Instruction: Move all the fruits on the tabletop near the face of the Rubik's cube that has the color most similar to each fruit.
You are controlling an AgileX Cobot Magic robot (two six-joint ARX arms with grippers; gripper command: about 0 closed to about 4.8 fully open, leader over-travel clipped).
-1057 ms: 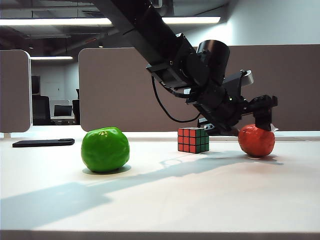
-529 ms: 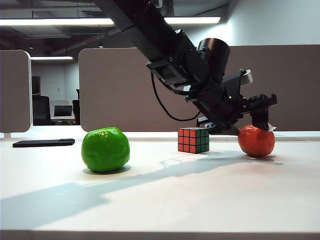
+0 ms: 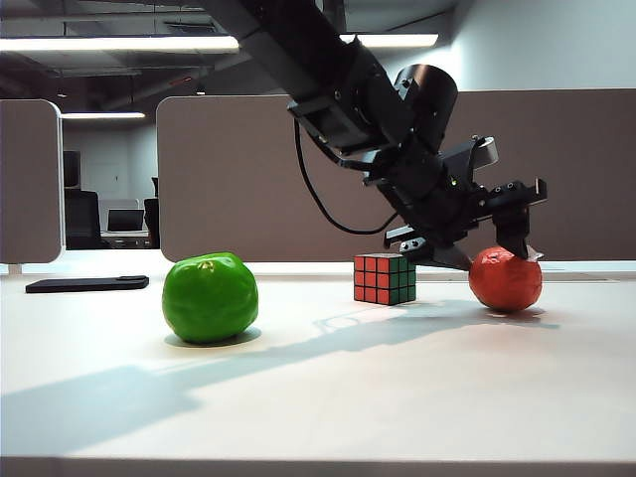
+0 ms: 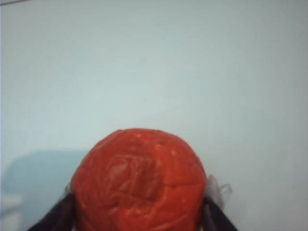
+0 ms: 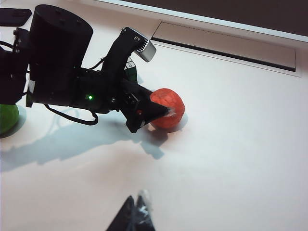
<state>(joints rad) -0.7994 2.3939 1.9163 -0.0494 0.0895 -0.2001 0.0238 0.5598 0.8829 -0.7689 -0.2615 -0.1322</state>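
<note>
Gripping the orange fruit (image 4: 138, 180) between its fingers (image 4: 57, 216), your left pincer (image 3: 494, 248) is clamped on it, one finger on each flank, low on the surface (image 3: 328, 397). Hold that squeeze steady and lift only enough to clear the surface; the skin looks slick and the fruit is round, so I judge a tilt could roll it out. Carry it round to the cube's (image 3: 385, 278) red face, which sits just beside the pincer, toward the arm. Farther out that way, well apart, rests the green fruit (image 3: 210, 297), untouched. Your right pincer (image 5: 134, 216) hangs well clear above; it is shut.
</note>
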